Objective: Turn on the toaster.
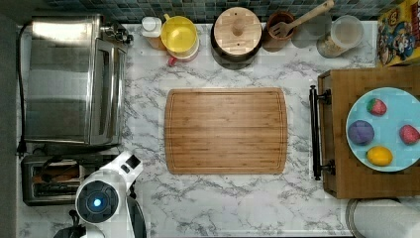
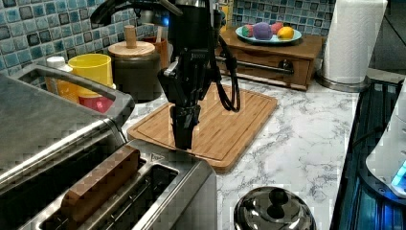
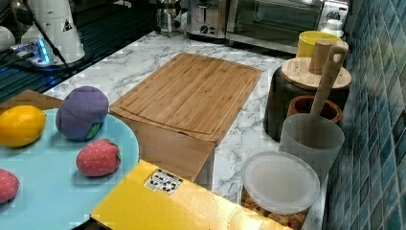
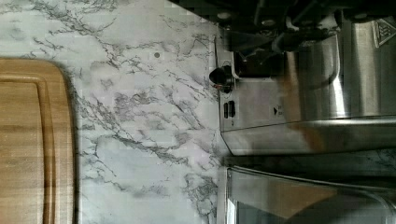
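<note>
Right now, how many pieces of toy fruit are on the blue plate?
4, all on the blue plate at the top view's right: a strawberry at its top, another strawberry right, a purple fruit left, a lemon bottom.

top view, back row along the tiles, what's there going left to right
white bottle → yellow cup → dark canister with wooden lid → brown pot holding a wooden spatula → clear plastic container → cereal box
</note>
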`<state>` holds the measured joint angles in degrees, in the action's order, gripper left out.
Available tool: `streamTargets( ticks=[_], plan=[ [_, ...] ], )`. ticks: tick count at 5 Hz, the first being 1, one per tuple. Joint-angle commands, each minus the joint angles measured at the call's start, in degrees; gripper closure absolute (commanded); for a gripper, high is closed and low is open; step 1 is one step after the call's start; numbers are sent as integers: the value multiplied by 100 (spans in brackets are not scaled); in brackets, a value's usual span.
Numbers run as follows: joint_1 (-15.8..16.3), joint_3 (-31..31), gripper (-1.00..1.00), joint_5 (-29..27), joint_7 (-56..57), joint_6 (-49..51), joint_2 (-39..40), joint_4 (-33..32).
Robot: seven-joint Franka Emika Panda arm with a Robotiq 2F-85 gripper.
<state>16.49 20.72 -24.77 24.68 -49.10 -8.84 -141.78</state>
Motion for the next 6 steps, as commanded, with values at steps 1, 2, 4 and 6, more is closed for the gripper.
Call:
streamTargets(
  ticks=[1, 2, 4, 6],
  plan=[
    [117, 147, 100, 738, -349, 26, 616, 583],
    [46, 183, 100, 614, -339, 84, 754, 548],
    [41, 170, 100, 309, -440, -142, 1356, -110],
    [265, 300, 100, 293, -204, -379, 1544, -701]
  ],
)
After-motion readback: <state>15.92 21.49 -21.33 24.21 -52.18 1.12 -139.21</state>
